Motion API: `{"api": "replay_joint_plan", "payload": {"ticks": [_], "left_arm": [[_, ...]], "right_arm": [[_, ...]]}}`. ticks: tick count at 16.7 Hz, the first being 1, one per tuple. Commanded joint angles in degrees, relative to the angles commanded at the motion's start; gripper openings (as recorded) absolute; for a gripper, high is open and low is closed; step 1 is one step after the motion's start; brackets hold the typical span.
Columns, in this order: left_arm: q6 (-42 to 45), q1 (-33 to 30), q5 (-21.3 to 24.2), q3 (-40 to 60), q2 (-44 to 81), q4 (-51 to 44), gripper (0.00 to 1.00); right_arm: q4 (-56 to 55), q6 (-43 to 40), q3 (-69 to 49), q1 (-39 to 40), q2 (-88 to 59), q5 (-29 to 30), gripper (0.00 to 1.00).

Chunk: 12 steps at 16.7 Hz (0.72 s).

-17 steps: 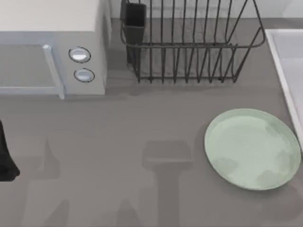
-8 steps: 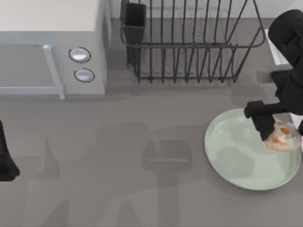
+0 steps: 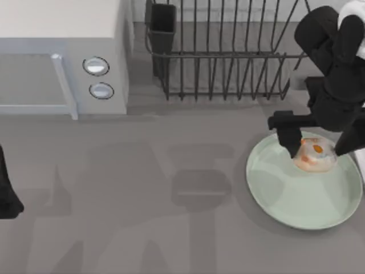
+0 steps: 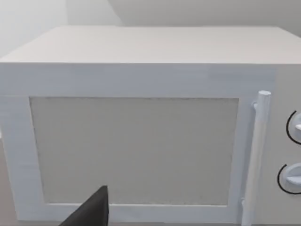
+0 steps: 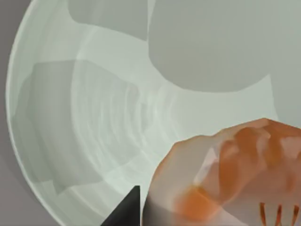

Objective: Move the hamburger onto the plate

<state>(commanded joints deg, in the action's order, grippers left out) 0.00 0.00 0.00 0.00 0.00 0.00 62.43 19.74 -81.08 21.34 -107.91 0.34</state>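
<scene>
The hamburger (image 3: 312, 154), a small tan bun with pinkish-orange edges and an orange spot, is held over the back part of the pale mint-green plate (image 3: 296, 200). My right gripper (image 3: 316, 149) is shut on it, one dark finger on each side. Whether the bun touches the plate cannot be told. The right wrist view has the hamburger (image 5: 225, 174) close up over the plate (image 5: 94, 117). My left arm (image 3: 5, 191) stays parked at the table's left edge.
A white microwave (image 3: 57, 57) fills the back left, and its door (image 4: 136, 150) faces the left wrist camera. A black wire dish rack (image 3: 228, 51) stands at the back, just behind the right arm. Open grey tabletop lies between microwave and plate.
My right arm came in from the right with the hamburger, then carried it left and slightly back over the plate. The left arm has not moved.
</scene>
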Motion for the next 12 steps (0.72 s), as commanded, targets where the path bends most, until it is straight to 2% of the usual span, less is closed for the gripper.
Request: {"api": "replay_joint_plan", "payload": {"ticks": [12], "left_arm": [[0.00, 0.00, 0.00, 0.00, 0.00, 0.00, 1.00]], "right_arm": [[-9.62, 0.17, 6.60, 0.12, -3.01, 0.02, 0.00]]}}
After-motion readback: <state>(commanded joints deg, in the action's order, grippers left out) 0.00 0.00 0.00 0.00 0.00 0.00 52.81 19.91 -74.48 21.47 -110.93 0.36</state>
